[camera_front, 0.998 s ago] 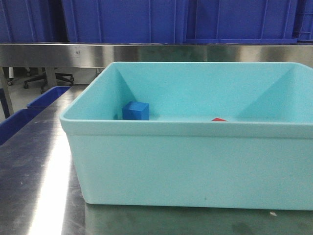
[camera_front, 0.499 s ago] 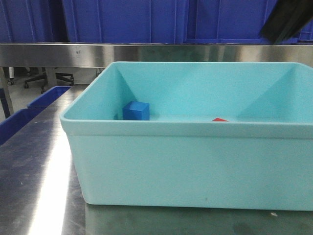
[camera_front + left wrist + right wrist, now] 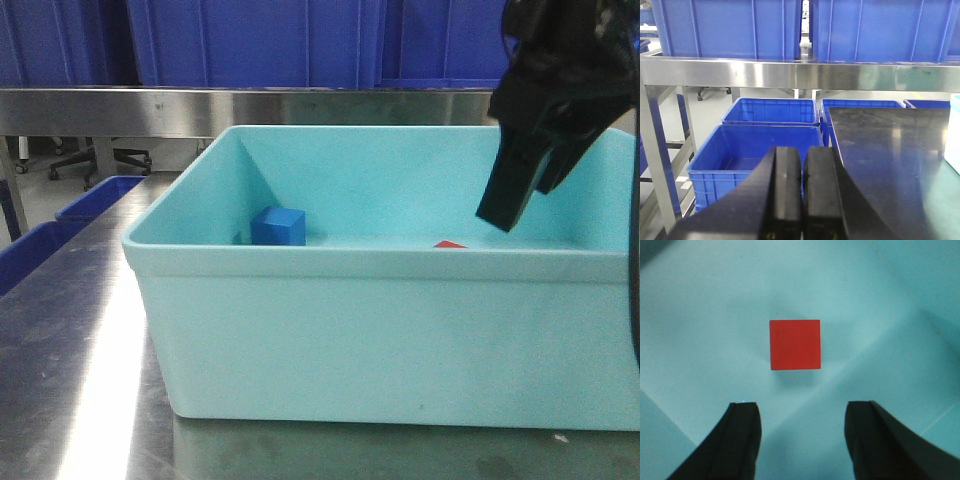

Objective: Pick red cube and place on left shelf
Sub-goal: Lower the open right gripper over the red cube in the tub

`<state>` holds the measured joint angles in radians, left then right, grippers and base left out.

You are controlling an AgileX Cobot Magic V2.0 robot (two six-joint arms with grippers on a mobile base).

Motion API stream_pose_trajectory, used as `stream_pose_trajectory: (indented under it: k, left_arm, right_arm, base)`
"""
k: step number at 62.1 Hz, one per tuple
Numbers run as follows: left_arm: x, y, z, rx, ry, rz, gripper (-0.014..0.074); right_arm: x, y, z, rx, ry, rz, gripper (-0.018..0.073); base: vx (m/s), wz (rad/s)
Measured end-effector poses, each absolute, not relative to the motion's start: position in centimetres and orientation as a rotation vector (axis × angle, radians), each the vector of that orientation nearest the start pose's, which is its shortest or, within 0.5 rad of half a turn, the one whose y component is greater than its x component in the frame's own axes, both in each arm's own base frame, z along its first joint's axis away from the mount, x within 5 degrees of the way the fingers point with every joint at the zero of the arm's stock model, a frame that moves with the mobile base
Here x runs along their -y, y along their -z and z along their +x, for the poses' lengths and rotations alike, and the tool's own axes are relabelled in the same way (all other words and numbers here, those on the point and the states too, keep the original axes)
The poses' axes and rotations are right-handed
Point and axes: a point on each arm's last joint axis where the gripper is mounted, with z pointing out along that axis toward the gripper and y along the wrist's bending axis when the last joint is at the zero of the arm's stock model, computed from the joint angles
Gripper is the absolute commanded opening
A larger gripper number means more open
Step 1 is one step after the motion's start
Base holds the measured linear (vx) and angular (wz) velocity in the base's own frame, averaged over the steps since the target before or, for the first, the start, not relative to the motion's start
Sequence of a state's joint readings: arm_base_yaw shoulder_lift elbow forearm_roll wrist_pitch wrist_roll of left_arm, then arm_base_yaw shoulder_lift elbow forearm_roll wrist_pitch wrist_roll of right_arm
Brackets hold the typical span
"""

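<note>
The right pincer (image 3: 801, 412) hangs spread wide above the red cube (image 3: 795, 344), which lies flat on the floor of the teal tub (image 3: 300, 262). If it drops off-centre, a finger could knock the cube aside.

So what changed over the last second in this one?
The right gripper came down from the upper right into the front view. It now hangs open over the bin, pointed at the red cube and holding nothing. The red cube, blue cube and bin stayed put.
</note>
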<state>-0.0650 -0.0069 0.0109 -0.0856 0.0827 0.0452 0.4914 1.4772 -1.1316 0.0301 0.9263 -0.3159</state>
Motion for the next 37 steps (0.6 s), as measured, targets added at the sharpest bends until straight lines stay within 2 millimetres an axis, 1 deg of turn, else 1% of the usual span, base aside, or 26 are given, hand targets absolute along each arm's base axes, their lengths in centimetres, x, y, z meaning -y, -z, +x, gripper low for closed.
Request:
stream_pose_trajectory:
  k: [9, 24, 30, 37]
  left_arm:
    - [0.4, -20.2, 5.6, -1.57, 0.088, 0.025, 0.0101]
    - [0.4, -20.2, 5.6, -1.57, 0.088, 0.025, 0.0102]
    - [0.4, -20.2, 5.6, -1.57, 0.088, 0.025, 0.0101]
    - [0.4, -20.2, 5.6, -1.57, 0.088, 0.025, 0.0101]
  right_arm:
    - [-14.7, -27.0, 26.9, -2.573, -0.088, -1.08, 0.0482]
    - [-15.9, -26.2, 28.9, -2.577, -0.11, -1.07, 0.0482]
    - [-16.2, -25.8, 29.4, -2.588, -0.121, -1.067, 0.0482]
    - [-16.6, -24.7, 29.8, -2.621, -0.131, -1.072, 0.0482]
  base:
    - [0.0, 0.0]
    - [0.0, 0.0]
    - [0.0, 0.0]
    - [0.0, 0.0]
